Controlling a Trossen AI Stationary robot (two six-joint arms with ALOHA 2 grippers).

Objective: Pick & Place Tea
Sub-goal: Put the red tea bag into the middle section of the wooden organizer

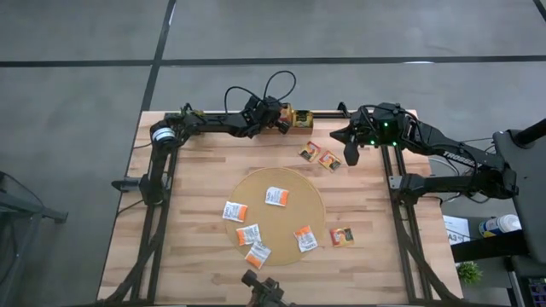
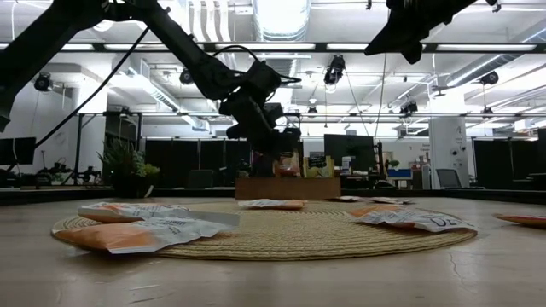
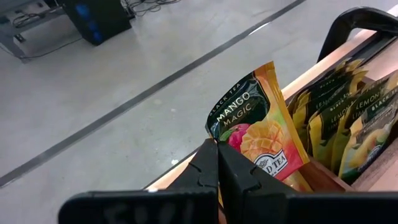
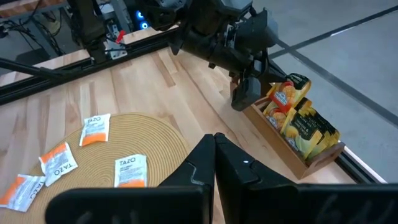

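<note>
- Left claw (image 3: 217,163) is clenched on a mango sachet (image 3: 261,124), held upright to slot into the tray (image 4: 298,146).
- Right claw (image 4: 214,155) is clenched empty, waiting above the counter (image 1: 196,162).

Bright, even overhead light; ceiling lamps (image 2: 281,13) glare above my jaws, and the nearest tabletop blurs softly.

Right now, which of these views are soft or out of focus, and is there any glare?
Low view: the nearest sachets and the mat edge are blurred, and the ceiling lights glare white. Left wrist view: the mango sachet is sharp, the left pincer soft. High view: even light, no glare.
</note>
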